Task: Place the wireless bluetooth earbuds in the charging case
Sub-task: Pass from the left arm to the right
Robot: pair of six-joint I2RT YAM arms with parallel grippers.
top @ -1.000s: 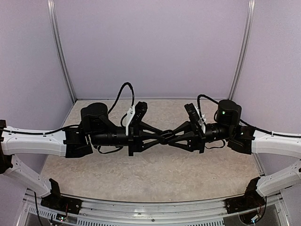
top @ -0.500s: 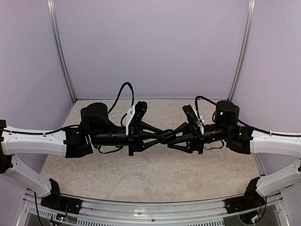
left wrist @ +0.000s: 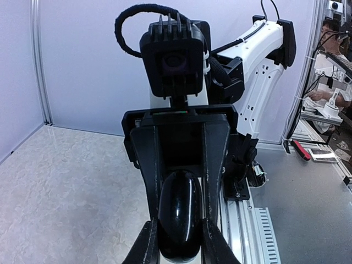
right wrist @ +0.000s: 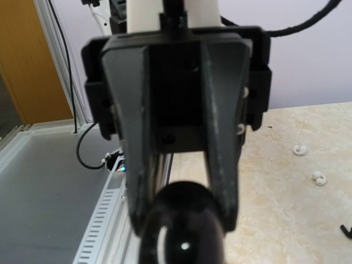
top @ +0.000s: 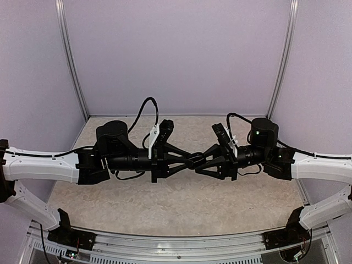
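Compared with the earlier frame, the right pincer (top: 193, 160) has edged a little leftward, closing on the left pincer (left wrist: 179, 224), which it meets tip to tip above the middle of the surface (top: 181, 203). Left pincer: clenched on the charging case (left wrist: 179, 209), a glossy black oval held between its two fingertips. Right pincer: fingers lying along both flanks of the same case from the opposite side; whether they press on it cannot be told. The case is held above the surface and is partly hidden in the top view by the meeting fingers. In each wrist view the opposite pincer's black body fills the centre and blocks most of the ground behind it. In the left wrist view, the right wrist camera (left wrist: 176, 55) and a looped cable (left wrist: 132, 16) stand directly above the case. Farther out, on the marbled surface, a white earbud (right wrist: 300, 149) and a second white earbud (right wrist: 318, 178) lie near each other, well apart from the case. A small black shape (right wrist: 346, 230) is cut by the frame edge and cannot be identified. A metal rail (top: 181, 242) runs along the near edge; lilac walls (top: 176, 55) enclose the cell.
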